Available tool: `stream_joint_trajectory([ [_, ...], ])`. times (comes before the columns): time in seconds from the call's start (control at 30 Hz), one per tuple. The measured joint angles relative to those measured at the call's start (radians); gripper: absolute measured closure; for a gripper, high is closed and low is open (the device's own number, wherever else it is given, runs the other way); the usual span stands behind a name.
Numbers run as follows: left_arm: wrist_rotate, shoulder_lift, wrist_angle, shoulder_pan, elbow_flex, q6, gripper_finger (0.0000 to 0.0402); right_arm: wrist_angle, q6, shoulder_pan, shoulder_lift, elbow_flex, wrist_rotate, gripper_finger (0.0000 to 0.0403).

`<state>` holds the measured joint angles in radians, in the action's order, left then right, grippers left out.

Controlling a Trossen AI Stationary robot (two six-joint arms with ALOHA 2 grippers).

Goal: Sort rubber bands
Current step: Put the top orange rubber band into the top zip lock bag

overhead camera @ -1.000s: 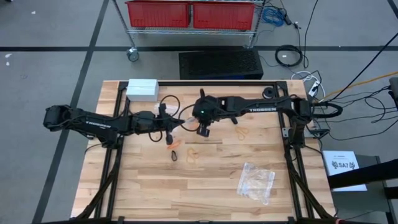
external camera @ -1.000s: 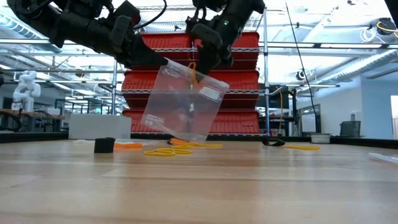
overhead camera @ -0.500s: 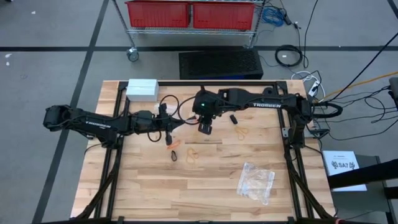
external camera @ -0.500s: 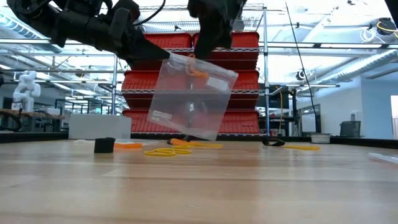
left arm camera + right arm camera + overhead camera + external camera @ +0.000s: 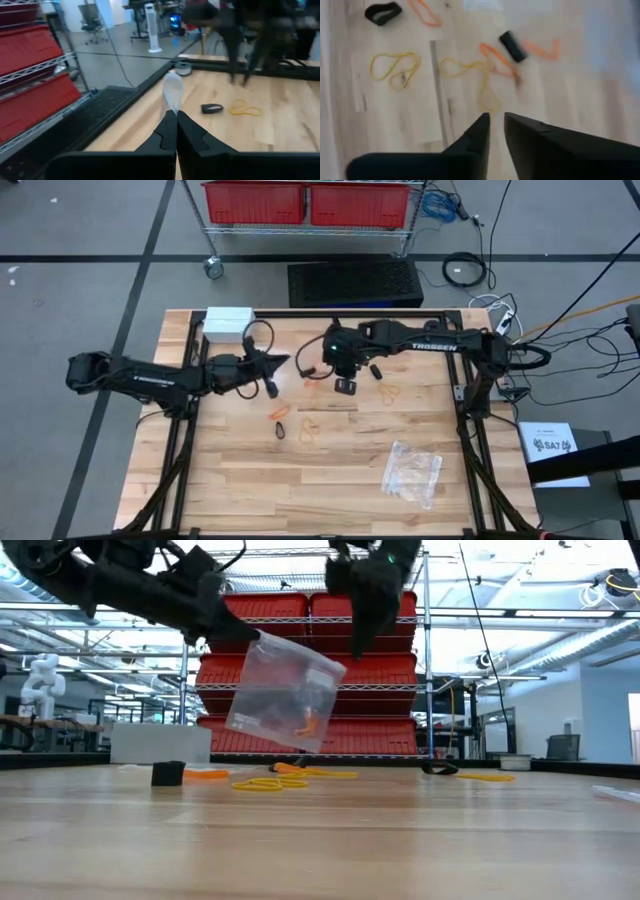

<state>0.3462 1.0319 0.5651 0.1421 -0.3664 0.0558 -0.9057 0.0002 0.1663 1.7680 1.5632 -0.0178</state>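
Low view: orange band now fallen inside clear bag pinched by closed left end effector; right end effector withdrawn, nearly closed, empty; one band sorted

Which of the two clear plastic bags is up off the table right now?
The clear bag pinched by the left gripper, hanging in the air with an orange rubber band inside. The other bag lies flat on the table.

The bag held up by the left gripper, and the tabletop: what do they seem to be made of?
Bag: looks like thin clear plastic film, glossy; the red bins show through it. Tabletop: apparently wood, matte pale planks with visible grain and seams.
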Motion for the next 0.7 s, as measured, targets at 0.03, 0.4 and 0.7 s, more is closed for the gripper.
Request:
stream_joint_trajectory([
  [0.03, 0.000, -0.020, 0.007, 0.010, 0.011, -0.006, 0.0401, 0.059, 0.000, 0.003, -0.022, -0.057, -0.015, 0.0380],
  [0.4, -0.067, -0.201, -0.021, 0.045, 0.067, 0.006, 0.0401, 0.713, 0.072, -0.005, -0.009, -0.419, -0.067, 0.0373],
  [0.7, -0.067, -0.223, -0.077, 0.055, 0.068, 0.002, 0.0401, 0.721, -0.056, -0.002, 0.209, -0.266, -0.052, 0.0272],
])
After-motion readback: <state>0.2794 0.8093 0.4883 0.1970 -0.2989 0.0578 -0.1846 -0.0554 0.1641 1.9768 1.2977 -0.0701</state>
